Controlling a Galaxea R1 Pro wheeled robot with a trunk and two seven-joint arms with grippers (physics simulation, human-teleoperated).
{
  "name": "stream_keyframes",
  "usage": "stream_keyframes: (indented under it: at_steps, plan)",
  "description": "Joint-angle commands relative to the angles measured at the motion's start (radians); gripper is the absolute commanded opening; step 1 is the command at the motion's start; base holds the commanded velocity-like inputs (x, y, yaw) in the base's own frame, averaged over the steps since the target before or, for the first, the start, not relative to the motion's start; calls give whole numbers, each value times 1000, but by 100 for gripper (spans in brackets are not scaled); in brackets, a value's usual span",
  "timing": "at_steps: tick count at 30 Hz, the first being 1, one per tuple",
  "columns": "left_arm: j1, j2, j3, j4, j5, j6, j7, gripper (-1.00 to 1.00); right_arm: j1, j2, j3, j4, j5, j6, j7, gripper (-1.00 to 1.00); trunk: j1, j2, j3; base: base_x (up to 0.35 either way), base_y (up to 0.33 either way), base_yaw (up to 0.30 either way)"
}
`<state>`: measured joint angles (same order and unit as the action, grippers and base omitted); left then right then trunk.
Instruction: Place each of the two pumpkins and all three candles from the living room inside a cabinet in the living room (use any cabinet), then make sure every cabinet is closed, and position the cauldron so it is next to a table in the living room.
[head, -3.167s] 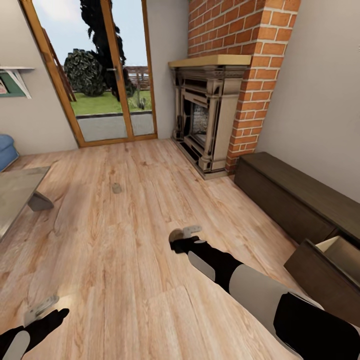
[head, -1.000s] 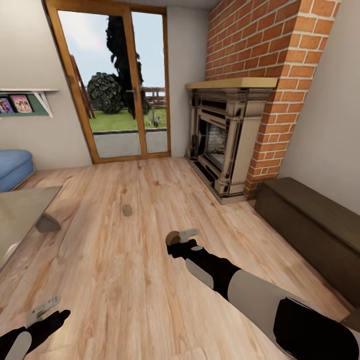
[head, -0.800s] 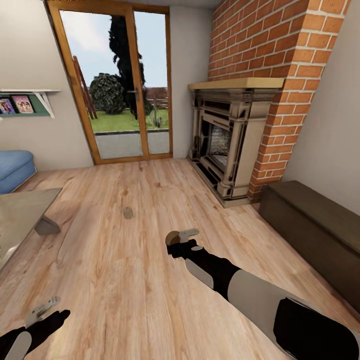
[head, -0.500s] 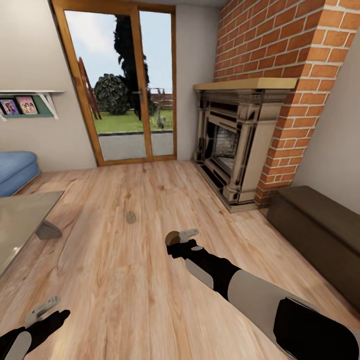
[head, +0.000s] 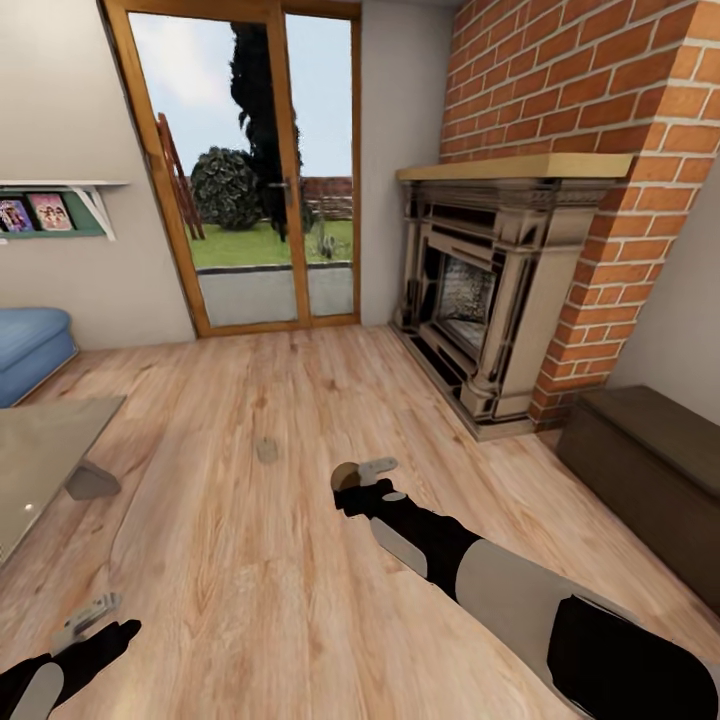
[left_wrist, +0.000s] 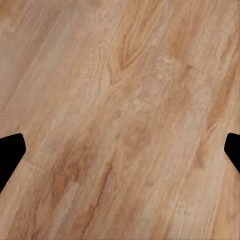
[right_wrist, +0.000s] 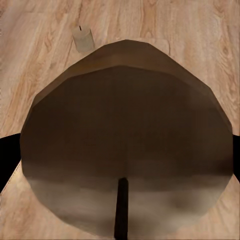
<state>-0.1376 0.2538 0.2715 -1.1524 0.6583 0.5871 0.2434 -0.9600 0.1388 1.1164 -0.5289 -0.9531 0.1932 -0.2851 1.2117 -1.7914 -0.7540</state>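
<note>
**Current step:** driving toward the candle on the floor, with one candle already held.

**Pincer state**
- The right pincer (head: 362, 476) is extended forward over the plank floor (head: 240, 590). It is clamped on a round brown body with a dark wick line. At this range the right wrist view is blurred, so the body is taken to be one candle (right_wrist: 125, 145) seen top-on, not confirmed.
- The left pincer (head: 88, 617) is held low near the floor. Its fingers stand well apart with nothing between them.

**Location of task items**
- A second candle (head: 266, 451) stands upright on the floor ahead of the right pincer, between the low table and the fireplace (head: 480, 290).
- The cabinet (head: 650, 460) runs along the wall to the right of the fireplace. The panels in view sit flush.

**Next move (judgement)**
1. Either approach the floor candle and lower the free left pincer around it, or turn the base right toward the cabinet.
2. Depositing the load calls for an open compartment. A cabinet drawer already stands open, out of view to the right, and the left pincer is free.
</note>
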Motion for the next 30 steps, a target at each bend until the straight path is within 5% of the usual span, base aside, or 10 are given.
stream_keyframes:
  at_steps: [1, 30]
  plan:
    - [0, 0, 0, -1, 11, 3, 8, 100, -2, 0, 6, -2, -4, 2, -7, -100, 1, 0, 0, 321, 160, 166]
    - [0, -1, -2, 0, 9, 2, 8, 100, -2, 1, 8, -2, -4, 2, -6, -100, 1, 0, 4, 324, 25, 39]
